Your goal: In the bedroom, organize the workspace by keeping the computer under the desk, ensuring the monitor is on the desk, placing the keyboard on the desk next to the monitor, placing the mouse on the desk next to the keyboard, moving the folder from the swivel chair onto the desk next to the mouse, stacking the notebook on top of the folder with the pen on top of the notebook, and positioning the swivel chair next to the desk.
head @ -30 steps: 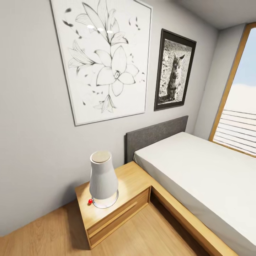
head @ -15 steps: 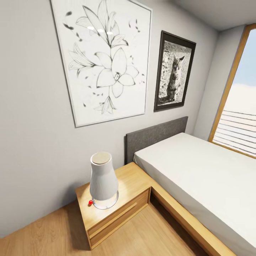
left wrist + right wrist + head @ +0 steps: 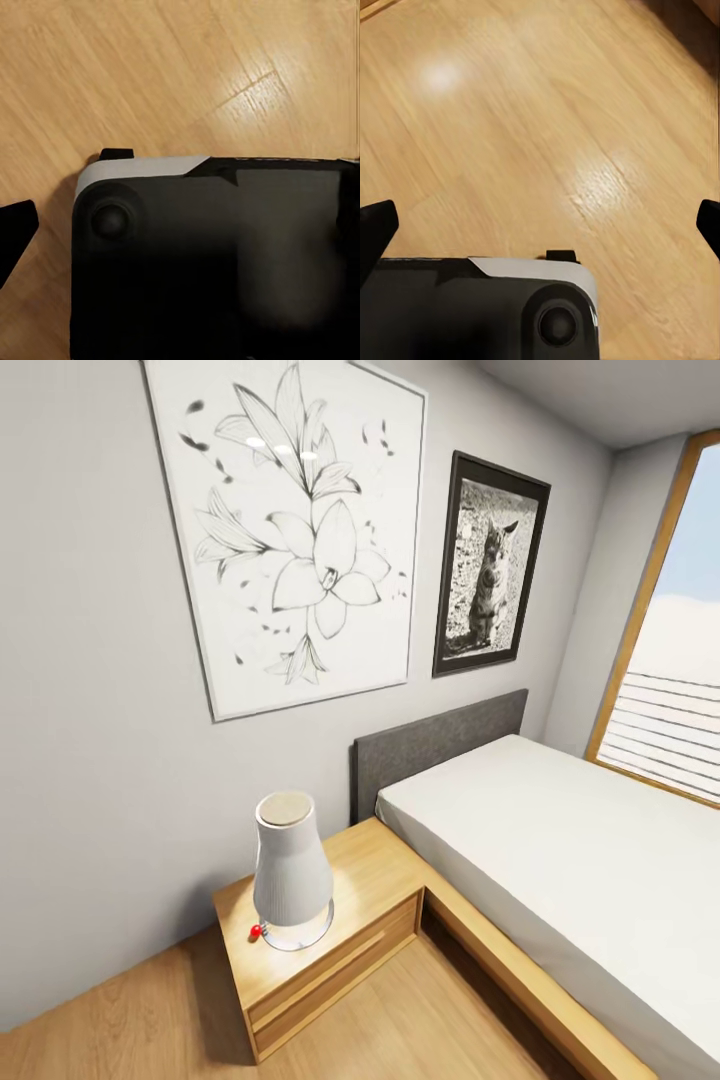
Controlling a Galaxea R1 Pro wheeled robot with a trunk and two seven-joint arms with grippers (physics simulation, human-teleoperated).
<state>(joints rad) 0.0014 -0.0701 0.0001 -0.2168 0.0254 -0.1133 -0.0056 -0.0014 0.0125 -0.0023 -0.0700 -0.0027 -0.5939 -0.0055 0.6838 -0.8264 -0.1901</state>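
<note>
Almost nothing has changed over the last second — the head view has only drifted a touch, so that the flower print (image 3: 290, 530) at the upper left and the cat photo (image 3: 488, 565) right of it sit slightly lower in the frame. That reads as the camera moving, not the things. The white lamp (image 3: 291, 872) stands on the wooden nightstand (image 3: 330, 950) at the lower centre, with the bed (image 3: 570, 850) filling the lower right and a window (image 3: 670, 650) at the right edge. No desk, chair or computer gear is in sight here, so the robot looks to be between stops, facing away from the workspace. Each wrist view looks down on wooden floor (image 3: 532, 120) past the robot's dark base (image 3: 210, 262). In the right wrist view the right gripper (image 3: 540, 225) has its black fingertips (image 3: 375, 225) at opposite edges — spread wide, holding nothing. For the left gripper one tip shows at the left edge, and I cannot tell its spread
</note>
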